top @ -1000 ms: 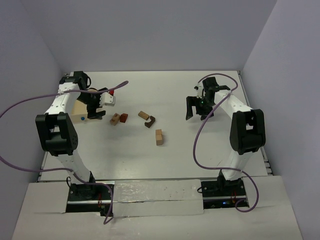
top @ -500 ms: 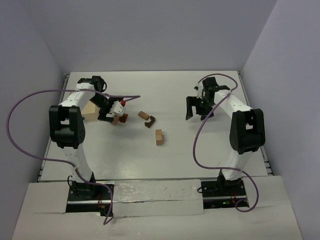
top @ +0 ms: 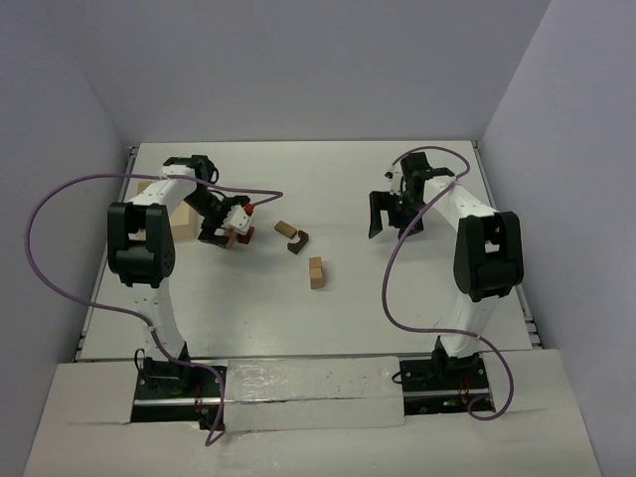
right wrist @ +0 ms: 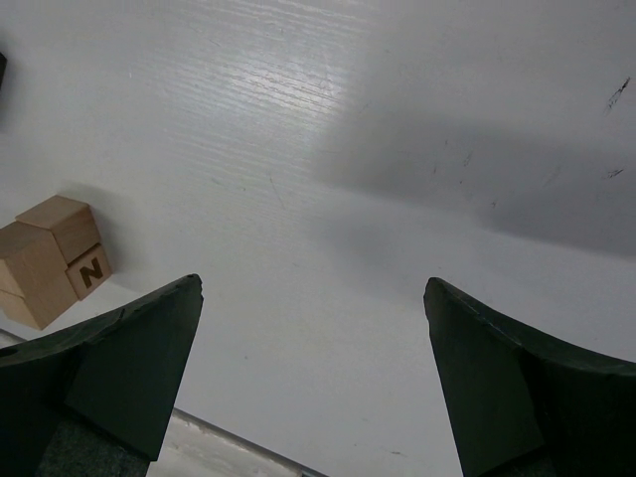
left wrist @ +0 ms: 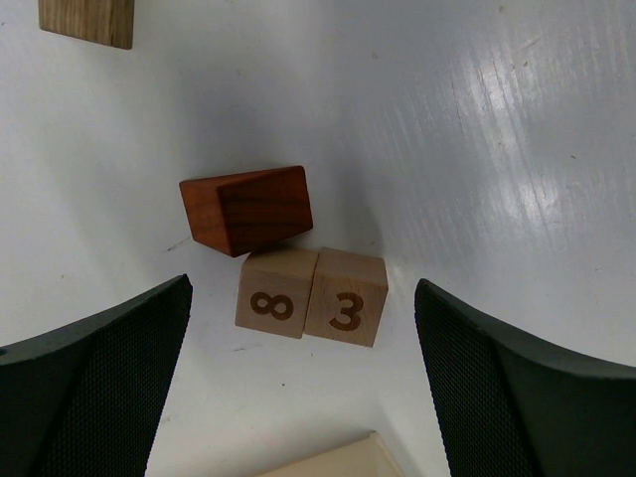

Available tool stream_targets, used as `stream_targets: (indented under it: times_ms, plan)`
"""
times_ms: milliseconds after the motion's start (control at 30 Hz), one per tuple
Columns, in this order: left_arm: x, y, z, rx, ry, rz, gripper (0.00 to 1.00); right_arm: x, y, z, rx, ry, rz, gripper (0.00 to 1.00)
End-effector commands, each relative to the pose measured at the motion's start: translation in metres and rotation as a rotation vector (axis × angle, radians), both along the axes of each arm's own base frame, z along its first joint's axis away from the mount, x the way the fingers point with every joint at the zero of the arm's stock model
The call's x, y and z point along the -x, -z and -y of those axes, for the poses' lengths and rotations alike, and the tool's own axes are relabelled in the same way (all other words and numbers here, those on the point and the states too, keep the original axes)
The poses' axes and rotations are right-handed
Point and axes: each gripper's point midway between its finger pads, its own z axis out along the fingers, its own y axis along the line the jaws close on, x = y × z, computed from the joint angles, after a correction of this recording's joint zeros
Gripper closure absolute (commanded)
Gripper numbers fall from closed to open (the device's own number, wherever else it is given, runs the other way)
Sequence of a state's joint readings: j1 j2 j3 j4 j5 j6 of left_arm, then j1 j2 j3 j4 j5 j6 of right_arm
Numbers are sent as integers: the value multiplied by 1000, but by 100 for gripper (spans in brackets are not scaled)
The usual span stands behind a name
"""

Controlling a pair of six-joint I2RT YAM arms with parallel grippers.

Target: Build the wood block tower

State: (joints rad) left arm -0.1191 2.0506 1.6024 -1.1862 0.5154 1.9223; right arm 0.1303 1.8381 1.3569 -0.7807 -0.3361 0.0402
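No tower yet: the blocks are scattered on the table (top: pixel 397 298), and the first pick is being lined up.

The left gripper (top: pixel 225 229) hangs wide open and empty over the two pale number cubes (left wrist: pixel 310 306), with the red-brown block (left wrist: pixel 248 209) touching them. The right gripper (top: pixel 395 223), also open and holding nothing, waits well apart. Mid-table lie a tan block (top: pixel 285 228), the dark arch (top: pixel 297 240) just beside it, and a pale cluster (top: pixel 316 271) nearer the arms. I can't tell if that cluster is stacked. By my read, nearly all the building is left.
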Motion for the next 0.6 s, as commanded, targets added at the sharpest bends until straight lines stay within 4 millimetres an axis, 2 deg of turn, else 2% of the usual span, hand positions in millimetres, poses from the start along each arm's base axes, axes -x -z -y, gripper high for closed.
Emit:
stream_targets:
  times_ms: [0,267,567]
  plan:
    - [-2,0,6,8,14,-15,2,-12,-10,3,2,11,32,0]
    - [-1,11,1,-15,-6,-38,3,-14,-9,4,4,13,30,0]
    - [1,17,1,-21,-20,-48,8,-17,-8,3,2,15,27,0]
